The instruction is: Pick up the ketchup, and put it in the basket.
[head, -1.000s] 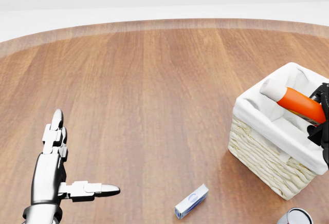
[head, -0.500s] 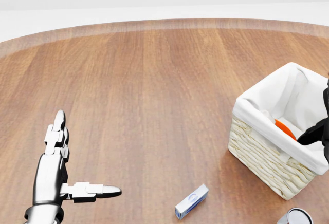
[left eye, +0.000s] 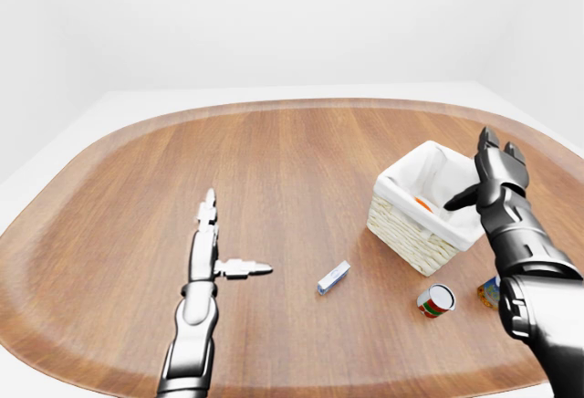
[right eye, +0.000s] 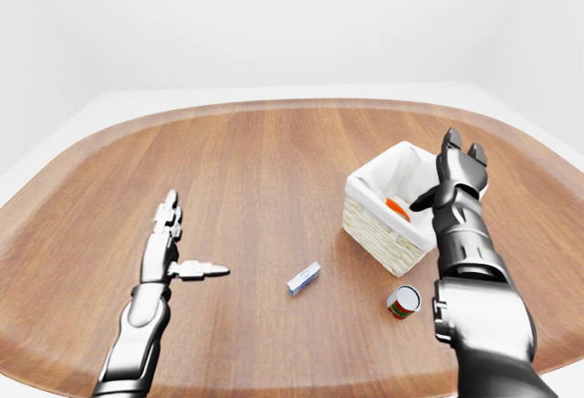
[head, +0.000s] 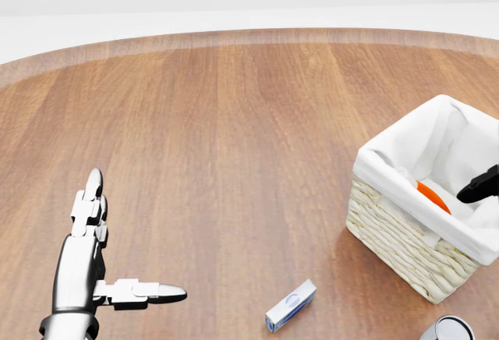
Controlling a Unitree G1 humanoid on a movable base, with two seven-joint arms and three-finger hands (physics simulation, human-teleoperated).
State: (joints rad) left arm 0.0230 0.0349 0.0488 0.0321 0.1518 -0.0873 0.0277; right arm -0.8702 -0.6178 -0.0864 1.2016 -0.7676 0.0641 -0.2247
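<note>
The right hand was spread wide with nothing in it, just above the basket, where the ketchup lay inside.

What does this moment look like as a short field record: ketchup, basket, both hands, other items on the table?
ketchup: orange bottle lying inside the basket, mostly hidden by the liner
basket: wicker, white cloth liner, at the head view's right
right hand: open, over the basket, holding nothing
left hand: open, flat over the wooden table, empty
other items: small blue-white box; red-labelled can; a partly hidden packet beside the right arm
</note>
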